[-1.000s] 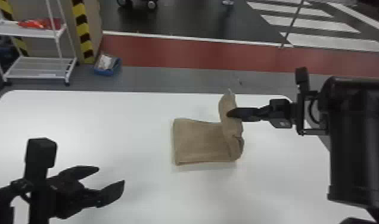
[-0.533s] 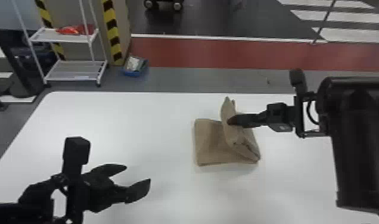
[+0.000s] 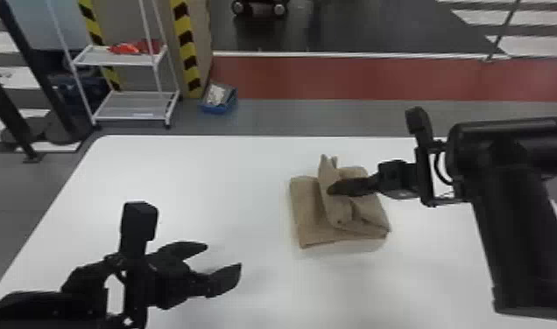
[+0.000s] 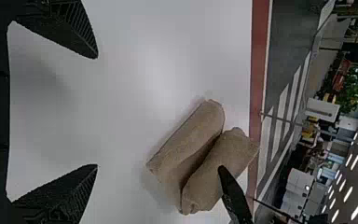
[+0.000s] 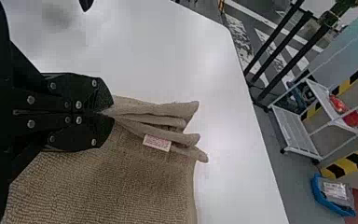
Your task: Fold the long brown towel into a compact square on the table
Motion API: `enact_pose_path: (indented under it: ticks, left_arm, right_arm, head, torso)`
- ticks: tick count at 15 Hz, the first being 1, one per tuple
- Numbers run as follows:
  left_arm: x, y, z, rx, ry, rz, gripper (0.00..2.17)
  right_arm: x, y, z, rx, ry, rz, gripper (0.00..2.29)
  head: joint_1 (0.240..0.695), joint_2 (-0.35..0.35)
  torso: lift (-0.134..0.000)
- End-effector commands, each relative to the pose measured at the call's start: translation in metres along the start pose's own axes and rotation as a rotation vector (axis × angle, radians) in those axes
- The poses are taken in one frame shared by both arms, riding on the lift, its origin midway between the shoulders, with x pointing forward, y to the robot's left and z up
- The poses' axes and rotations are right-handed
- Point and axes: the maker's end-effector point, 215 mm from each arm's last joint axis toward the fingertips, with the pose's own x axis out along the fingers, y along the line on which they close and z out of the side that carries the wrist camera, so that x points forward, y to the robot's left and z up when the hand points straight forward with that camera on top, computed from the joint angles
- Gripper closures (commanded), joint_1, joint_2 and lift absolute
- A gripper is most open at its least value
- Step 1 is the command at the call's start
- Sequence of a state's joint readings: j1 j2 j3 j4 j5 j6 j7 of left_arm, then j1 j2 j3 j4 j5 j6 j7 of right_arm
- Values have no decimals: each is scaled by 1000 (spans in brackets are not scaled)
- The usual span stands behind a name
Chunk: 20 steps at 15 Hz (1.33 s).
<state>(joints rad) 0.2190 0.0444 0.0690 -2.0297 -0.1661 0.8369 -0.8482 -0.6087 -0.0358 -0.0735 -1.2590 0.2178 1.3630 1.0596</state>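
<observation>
Brown towel [image 3: 308, 214] seen partly folded on white table [image 3: 203, 175], raised fold clamped between fingertips of right gripper [image 3: 334, 189]. Left gripper [image 3: 224, 259] held over table, well apart from towel, fingers spread.

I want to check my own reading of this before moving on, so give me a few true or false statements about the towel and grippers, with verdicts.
1. The right gripper is shut on the towel. True.
2. The left gripper is also gripping it. False: the left gripper is open, apart from it.
3. The towel rests on the white table. True.
4. The towel lies completely flat. False: the pinched part stands up.
</observation>
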Motion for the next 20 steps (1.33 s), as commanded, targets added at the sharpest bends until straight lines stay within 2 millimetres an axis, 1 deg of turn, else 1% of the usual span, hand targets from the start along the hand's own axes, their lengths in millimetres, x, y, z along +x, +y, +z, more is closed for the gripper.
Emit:
enact_pose_path:
  ticks: [1, 5, 6, 9, 11, 13, 14, 16, 18, 19, 20]
  left_arm:
    - [-1, 0, 2, 1, -3, 2, 46]
    - [-3, -1, 4, 2, -10, 1, 46]
    - [-4, -1, 5, 1, -12, 1, 46]
    - [-4, 0, 11, 7, -21, 3, 46]
    - [-4, 1, 14, 10, -24, 4, 46]
    - [-4, 3, 16, 13, -26, 8, 46]
    - [-4, 3, 18, 16, -29, 9, 46]
    - [-2, 5, 23, 20, -34, 12, 46]
    - [-3, 13, 29, 20, -42, 25, 46]
    - [-4, 15, 31, 20, -46, 29, 46]
    - [-3, 16, 31, 17, -45, 30, 46]
  right_arm:
    - [16, 15, -5, -39, 38, 10, 1511]
    - [30, 32, -19, -74, 90, 38, 1511]
    - [32, 39, -22, -78, 100, 64, 1511]
    - [42, 59, -43, -103, 164, 122, 1511]
    - [46, 79, -56, -124, 202, 192, 1511]
    - [48, 86, -69, -160, 245, 223, 1511]
    - [50, 82, -70, -186, 252, 204, 1511]
    - [49, 68, -66, -264, 253, 146, 1511]
    - [46, 54, -65, -337, 253, 101, 1511]
    - [46, 48, -69, -353, 269, 83, 1511]
    - [46, 46, -69, -373, 270, 81, 1511]
  head:
    - [695, 16]
    - [695, 55]
    - [695, 62]
    - [695, 89]
    - [695, 105]
    - [695, 129]
    - [695, 136]
    - [695, 139]
    - [695, 128]
    - [695, 124]
    - [695, 120]
  torso:
    - [-123]
    - [-123]
    - [-123]
    - [-123]
    - [-123]
    - [-123]
    - [-123]
    - [-123]
    - [-123]
    - [-123]
    - [-123]
